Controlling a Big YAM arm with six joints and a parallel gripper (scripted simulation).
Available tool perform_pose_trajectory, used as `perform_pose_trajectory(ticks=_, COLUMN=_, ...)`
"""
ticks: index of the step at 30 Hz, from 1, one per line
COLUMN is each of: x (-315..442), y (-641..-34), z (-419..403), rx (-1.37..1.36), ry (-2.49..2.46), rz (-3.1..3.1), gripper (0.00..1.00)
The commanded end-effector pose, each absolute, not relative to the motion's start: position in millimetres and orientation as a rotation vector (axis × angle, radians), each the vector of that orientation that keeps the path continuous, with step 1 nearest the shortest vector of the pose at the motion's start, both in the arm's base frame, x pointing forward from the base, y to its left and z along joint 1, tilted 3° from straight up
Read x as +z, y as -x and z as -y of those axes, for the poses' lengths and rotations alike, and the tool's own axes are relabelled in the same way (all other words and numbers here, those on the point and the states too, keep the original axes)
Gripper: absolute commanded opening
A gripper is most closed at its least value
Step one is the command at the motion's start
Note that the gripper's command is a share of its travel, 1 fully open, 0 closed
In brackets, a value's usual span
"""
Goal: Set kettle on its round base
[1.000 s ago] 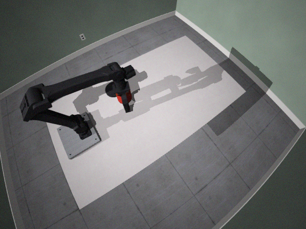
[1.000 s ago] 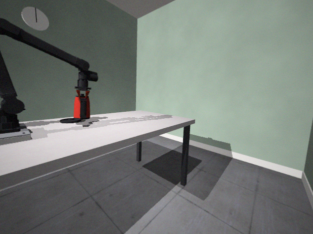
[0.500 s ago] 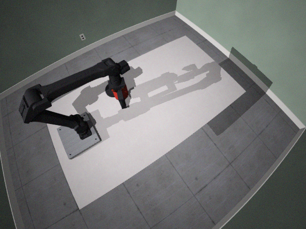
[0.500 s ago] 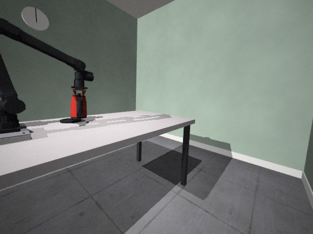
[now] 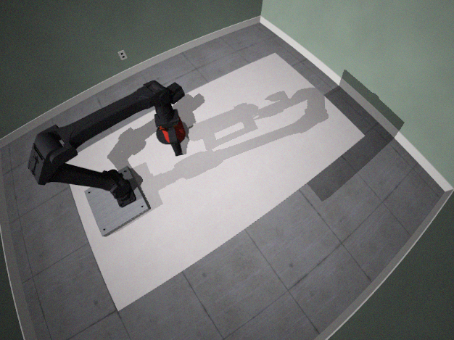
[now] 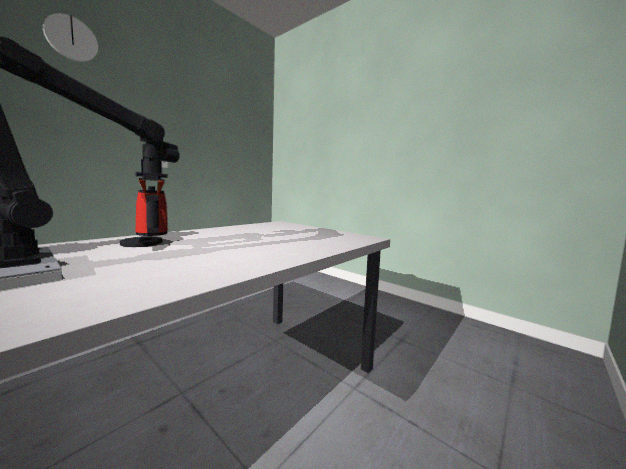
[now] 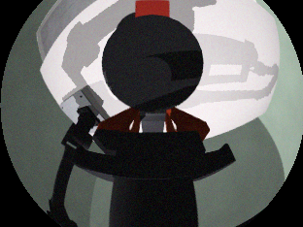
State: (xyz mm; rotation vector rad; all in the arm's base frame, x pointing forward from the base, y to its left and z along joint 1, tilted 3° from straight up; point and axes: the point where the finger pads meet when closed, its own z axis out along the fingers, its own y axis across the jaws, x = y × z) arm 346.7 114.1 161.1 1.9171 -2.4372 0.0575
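Observation:
The red kettle hangs upright, as far as I can see, with its black handle toward the exterior camera side. My gripper points down and is shut on the top of the handle. The black round base lies flat on the table. The kettle's underside is just above the base and a little right of its middle in the exterior view. In the wrist view the kettle's lid hides nearly all of the base. The stud and the ring are hidden.
The white table carries the arm's metal mounting plate at its left end. Shadows of the arm lie across the table. Green walls stand behind it.

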Motion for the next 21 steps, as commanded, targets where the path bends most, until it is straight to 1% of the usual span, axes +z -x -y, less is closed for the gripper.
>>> perform_pose_trajectory(ticks=1, x=184.7, y=-345.6, z=-130.5, rx=0.074, ry=-1.936, rz=2.498, gripper=0.00)
perform_pose_trajectory(ticks=13, x=199.4, y=-349.8, z=-159.6, rx=0.086, ry=-1.960, rz=2.530, gripper=0.00)
perform_pose_trajectory(ticks=21, x=194.9, y=-345.8, z=-174.5, rx=0.080, ry=-1.954, rz=2.522, gripper=0.00)
